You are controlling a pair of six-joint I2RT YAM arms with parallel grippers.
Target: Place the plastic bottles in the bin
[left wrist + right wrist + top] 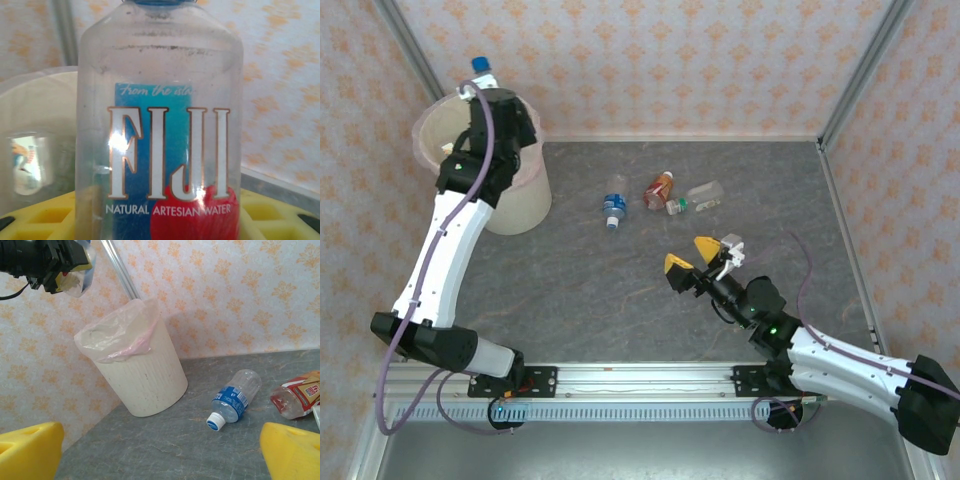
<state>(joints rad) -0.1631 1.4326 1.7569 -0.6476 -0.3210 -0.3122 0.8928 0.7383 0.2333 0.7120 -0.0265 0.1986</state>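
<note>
Clear plastic, blue-capped, the Fiji bottle (160, 125) stands upright, clamped in the left gripper (477, 90) above the rim of the bin (525, 205). A blue-labelled bottle (614, 210), an orange bottle (660, 188) and a clear bottle (702, 194) lie on the table (570, 300), right of the bin. The right gripper (692, 256) hovers near them, jaws wide apart.

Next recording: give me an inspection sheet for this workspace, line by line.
Surface: grey stone-patterned table.
Job's things: Fiji bottle held above the bin; blue-labelled bottle, orange bottle and clear bottle lying on the table.
Clutter: nothing seen.
Grippers: left gripper shut on the Fiji bottle; right gripper open, holding nothing.
Cables: purple cable along the left arm; second cable looping by the right arm.
Surroundings: orange-patterned wallpaper, metal corner posts.
</note>
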